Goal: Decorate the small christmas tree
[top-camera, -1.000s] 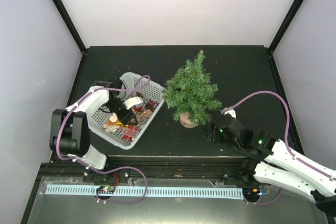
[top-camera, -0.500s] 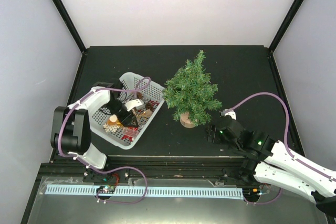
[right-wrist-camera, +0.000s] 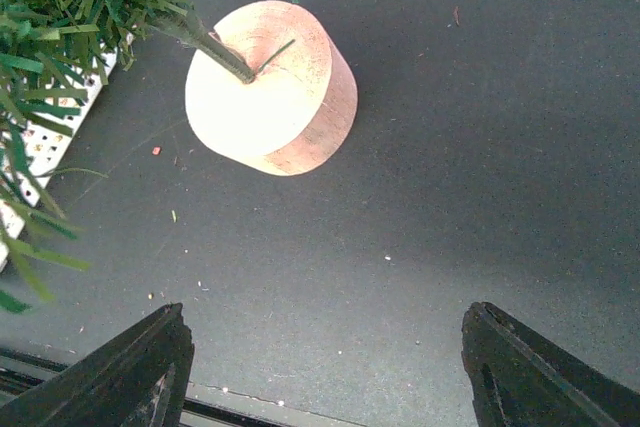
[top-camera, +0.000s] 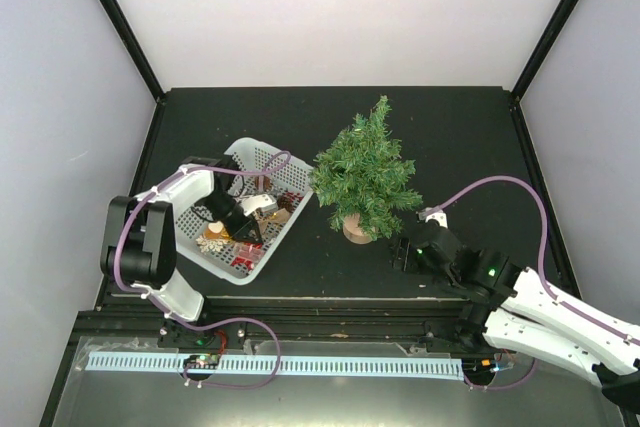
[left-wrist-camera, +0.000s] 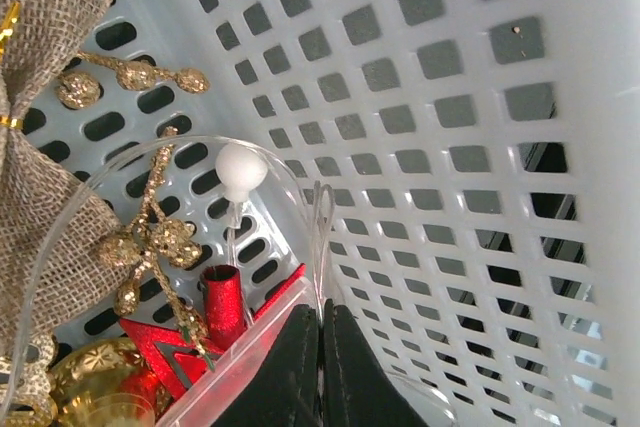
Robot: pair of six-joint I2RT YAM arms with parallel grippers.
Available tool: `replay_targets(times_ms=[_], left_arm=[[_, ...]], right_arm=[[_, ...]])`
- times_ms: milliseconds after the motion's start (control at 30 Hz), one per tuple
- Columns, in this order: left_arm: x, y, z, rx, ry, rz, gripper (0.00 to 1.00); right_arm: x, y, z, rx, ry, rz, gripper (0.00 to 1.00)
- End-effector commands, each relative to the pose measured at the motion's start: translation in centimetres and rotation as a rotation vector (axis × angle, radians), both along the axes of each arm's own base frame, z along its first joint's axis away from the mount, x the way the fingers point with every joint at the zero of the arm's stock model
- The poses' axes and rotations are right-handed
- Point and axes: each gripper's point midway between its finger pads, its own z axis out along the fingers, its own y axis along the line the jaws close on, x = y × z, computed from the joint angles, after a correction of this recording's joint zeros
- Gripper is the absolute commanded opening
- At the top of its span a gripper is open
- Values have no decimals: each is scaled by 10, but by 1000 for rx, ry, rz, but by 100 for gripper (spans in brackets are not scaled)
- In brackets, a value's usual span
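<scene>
Top: my left claw (top-camera: 243,219) is down in the white basket (top-camera: 240,152). My right claw (top-camera: 400,252) is low over the table (top-camera: 460,137), near the small christmas tree (top-camera: 365,172), which stands upright just right of the basket.
Left wrist: tips pinched tight on a thin clear loop (left-wrist-camera: 320,222).
Right wrist: jaws wide apart, wooden base (right-wrist-camera: 270,87) ahead.

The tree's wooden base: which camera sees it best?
The right wrist view: the wooden base sits close and whole. The top external view shows much of it, but small, under the branches. The left wrist view shows just the basket inside.
</scene>
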Motion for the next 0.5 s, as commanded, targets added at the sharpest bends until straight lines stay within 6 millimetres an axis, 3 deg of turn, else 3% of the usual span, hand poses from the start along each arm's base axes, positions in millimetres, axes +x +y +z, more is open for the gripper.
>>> replay_targets(times_ms=[0, 100, 467], left_arm=[[5, -1, 25, -6, -53, -12, 2], [13, -2, 50, -8, -116, -2, 1], [38, 10, 174, 55, -384, 32, 1]], right_arm=[[3, 2, 0, 10, -19, 1, 74], [2, 1, 0, 23, -21, -1, 74], [-1, 0, 9, 62, -57, 22, 74]])
